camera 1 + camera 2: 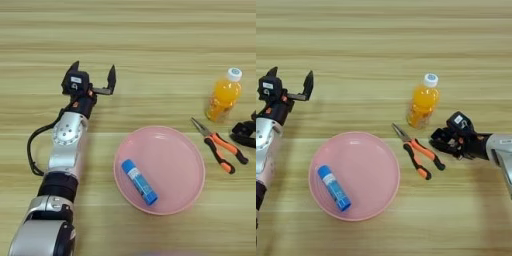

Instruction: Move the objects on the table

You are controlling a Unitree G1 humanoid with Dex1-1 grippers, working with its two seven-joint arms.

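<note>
The left gripper (94, 75) hangs over bare table (150, 40) up and to the left of the pink plate (192, 172), its two black fingers spread wide apart with nothing between them. The arm behind it runs down toward the lower left corner.

The plate sits in the middle of the table. The blue glue stick (139, 182) lies inside it, on the left part of the plate's floor, slanting down to the right.

Just to the right of the plate, a pair of orange-handled pliers (416, 151) lies flat on the wood, tips pointing up and left. The orange juice bottle (423, 101) stands upright just above the pliers, up and right of the plate.

The right gripper (442, 140) sits further right of the plate, just beside the pliers' handles; whether its fingers are open or closed cannot be told.
</note>
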